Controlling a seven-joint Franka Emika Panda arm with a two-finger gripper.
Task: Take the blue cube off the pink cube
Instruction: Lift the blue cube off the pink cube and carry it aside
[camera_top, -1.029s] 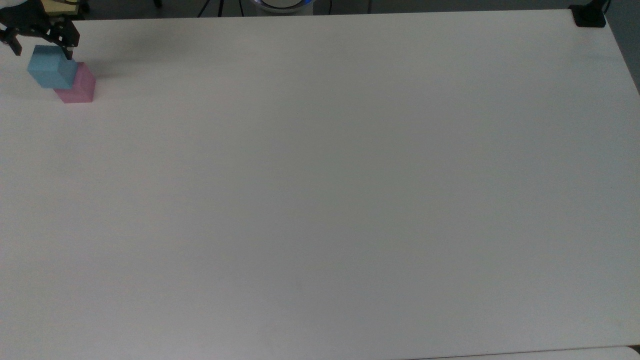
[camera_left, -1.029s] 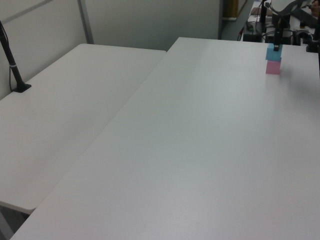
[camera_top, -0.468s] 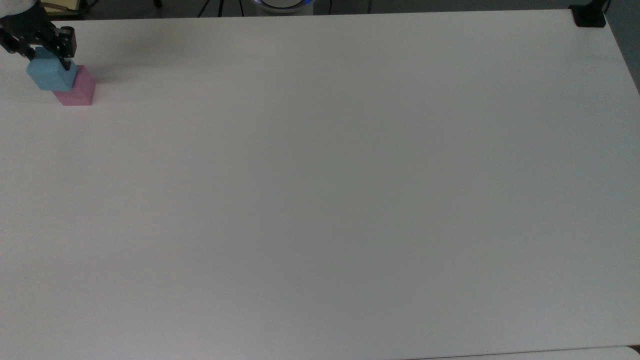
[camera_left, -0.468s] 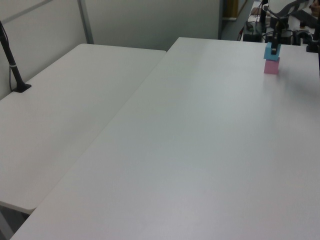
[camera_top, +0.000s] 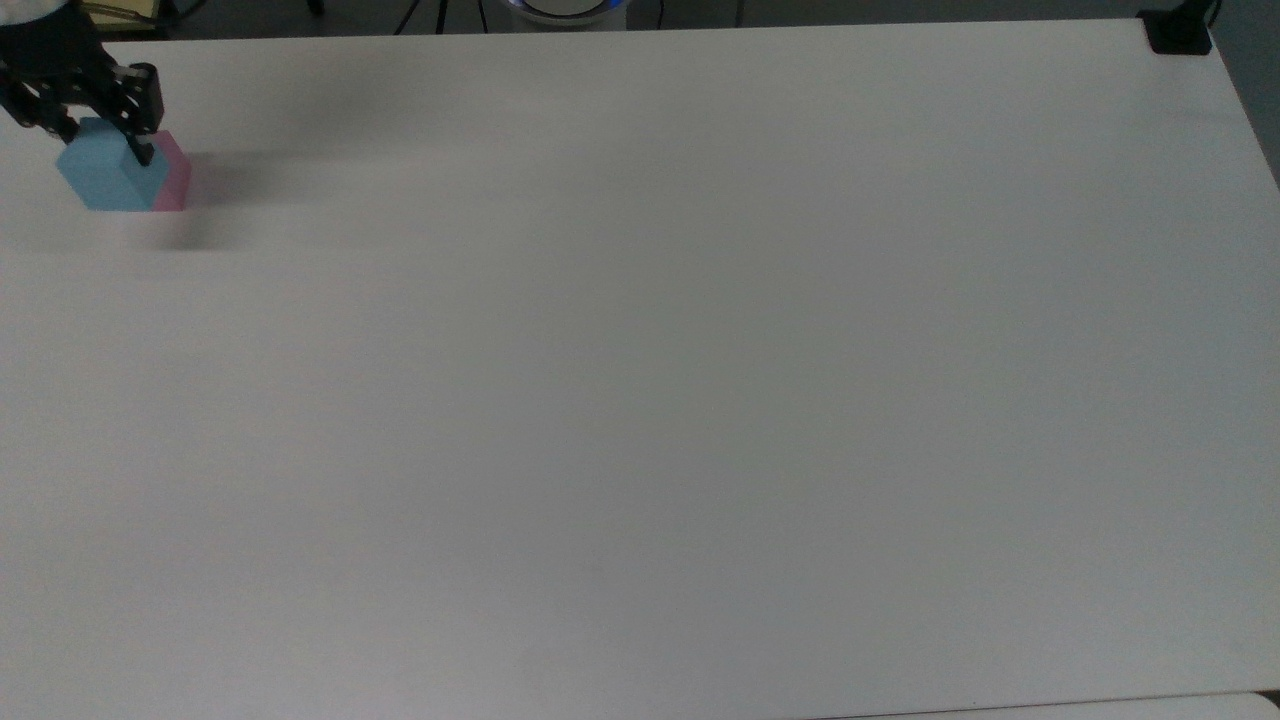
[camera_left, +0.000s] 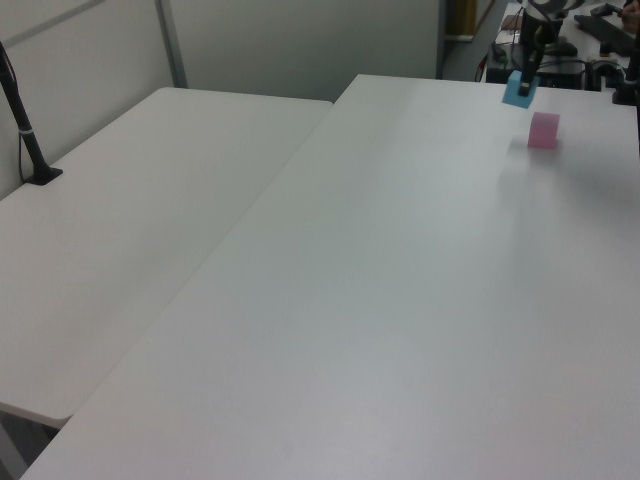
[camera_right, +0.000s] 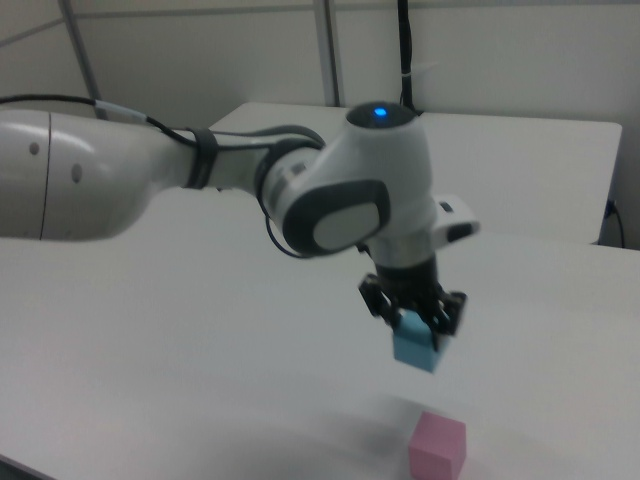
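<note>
Above the white tabletop (camera_right: 150, 330), the small matte sky-blue cube (camera_right: 417, 343) hangs in the air, pinched between the two black fingers of the arm's gripper (camera_right: 415, 316), which press on its opposite faces. Its faces are plain and flat, its edges crisp, and it sits slightly tilted in the grip. The small pale pink cube (camera_right: 437, 445) (same size, same dull finish) rests on the table below and a little to the right view's right, apart from the blue one, with clear space between them.

From the left view the blue cube (camera_left: 518, 88) is up and to the left view's left of the pink cube (camera_left: 543, 130). From the top view the blue cube (camera_top: 105, 177) overlaps most of the pink cube (camera_top: 174, 172), near the top view's upper left corner, under the gripper (camera_top: 90, 125).

Smooth glossy white shells and dark grey joint covers make up the robot arm (camera_right: 200, 180). The table surface is a smooth, pale laminate; a second white table (camera_left: 130, 200) adjoins it. Pale partition walls (camera_left: 300, 45) stand behind.
</note>
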